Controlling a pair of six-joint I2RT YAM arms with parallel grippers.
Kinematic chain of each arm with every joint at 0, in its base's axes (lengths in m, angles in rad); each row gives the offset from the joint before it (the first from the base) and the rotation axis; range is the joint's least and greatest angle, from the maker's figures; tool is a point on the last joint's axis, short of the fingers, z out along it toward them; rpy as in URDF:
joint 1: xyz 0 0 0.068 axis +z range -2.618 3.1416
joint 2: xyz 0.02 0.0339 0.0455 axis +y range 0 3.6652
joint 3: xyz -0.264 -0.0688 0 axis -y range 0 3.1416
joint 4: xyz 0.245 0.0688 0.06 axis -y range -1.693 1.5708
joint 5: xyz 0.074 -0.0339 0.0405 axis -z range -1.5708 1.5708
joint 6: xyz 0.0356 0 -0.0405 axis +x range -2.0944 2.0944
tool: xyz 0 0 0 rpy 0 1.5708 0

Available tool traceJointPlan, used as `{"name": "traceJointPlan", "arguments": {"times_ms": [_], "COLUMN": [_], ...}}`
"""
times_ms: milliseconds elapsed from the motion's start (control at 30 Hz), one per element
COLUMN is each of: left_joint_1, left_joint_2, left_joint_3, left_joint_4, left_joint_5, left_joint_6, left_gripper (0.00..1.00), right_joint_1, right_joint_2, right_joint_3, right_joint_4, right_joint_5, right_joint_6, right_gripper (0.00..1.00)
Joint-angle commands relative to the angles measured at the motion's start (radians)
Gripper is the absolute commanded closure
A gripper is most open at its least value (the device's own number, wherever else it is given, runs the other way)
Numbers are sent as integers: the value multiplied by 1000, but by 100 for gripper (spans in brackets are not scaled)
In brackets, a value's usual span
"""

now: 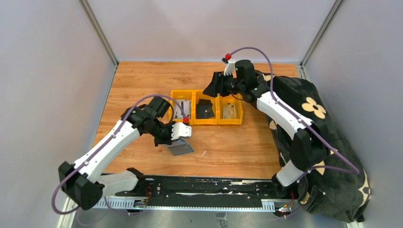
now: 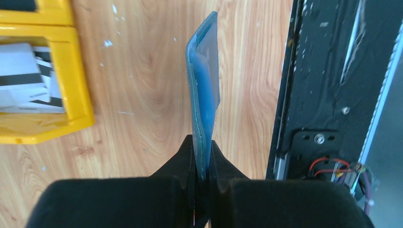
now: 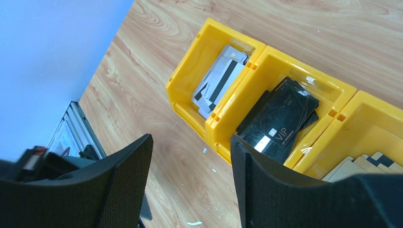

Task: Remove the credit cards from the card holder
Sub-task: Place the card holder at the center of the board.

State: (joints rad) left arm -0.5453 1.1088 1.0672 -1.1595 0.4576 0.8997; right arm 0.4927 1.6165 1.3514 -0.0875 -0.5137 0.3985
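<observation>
Three yellow plastic bins (image 1: pixel 206 122).
Beside them our left jaws clamp the flat slate-blue card holder (image 2: pixel 203 99); our right jaws gape above.

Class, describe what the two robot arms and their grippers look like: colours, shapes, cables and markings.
The left arm and right arm have white link casings between chunky black joints, each trailed by a thin purple cable. A small red knob sits by the right wrist. The left gripper and right gripper have black tapering fingers.
</observation>
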Motion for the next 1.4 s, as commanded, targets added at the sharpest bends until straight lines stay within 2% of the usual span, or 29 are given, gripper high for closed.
{"name": "traceJointPlan", "arguments": {"times_ms": [0,133,233,333,433,700,733,800,867,967,1100,1267,1367], "left_joint_1": [-54,-65,-69,-89,-113,-147,-150,-151,-151,-151,-150,-147,-90], "left_joint_2": [125,235,275,297,310,317,311,288,257,206,152,86,70], "left_joint_3": [-11,-8,-28,-91,-158,-203,-207,-208,-201,-196,-202,-207,-161], "left_joint_4": [-20,33,170,314,430,386,373,347,303,213,124,96,98], "left_joint_5": [-200,-393,-546,-713,-810,-670,-643,-577,-480,-299,-154,-104,-95], "left_joint_6": [46,33,7,1,-3,-210,-232,-256,-258,-219,-161,-150,-175], "left_gripper": [100,100,100,100,90,62,55,33,27,23,23,34,38], "right_joint_1": [-13,-25,-33,-47,-70,-88,-87,-88,-88,-88,-87,-87,-88], "right_joint_2": [-39,-60,-55,-45,-57,-139,-152,-179,-204,-245,-298,-328,-344], "right_joint_3": [-53,-90,-97,-79,-90,-157,-173,-208,-240,-291,-367,-444,-516], "right_joint_4": [11,15,-2,-74,-93,-64,-52,-29,-15,4,30,35,77], "right_joint_5": [-5,15,55,175,258,366,381,407,428,468,587,718,791], "right_joint_6": [3,-8,-52,-137,-175,-181,-179,-175,-171,-175,-188,-200,-212], "right_gripper": [35,34,33,33,32,31,30,27,26,25,22,20,20]}}
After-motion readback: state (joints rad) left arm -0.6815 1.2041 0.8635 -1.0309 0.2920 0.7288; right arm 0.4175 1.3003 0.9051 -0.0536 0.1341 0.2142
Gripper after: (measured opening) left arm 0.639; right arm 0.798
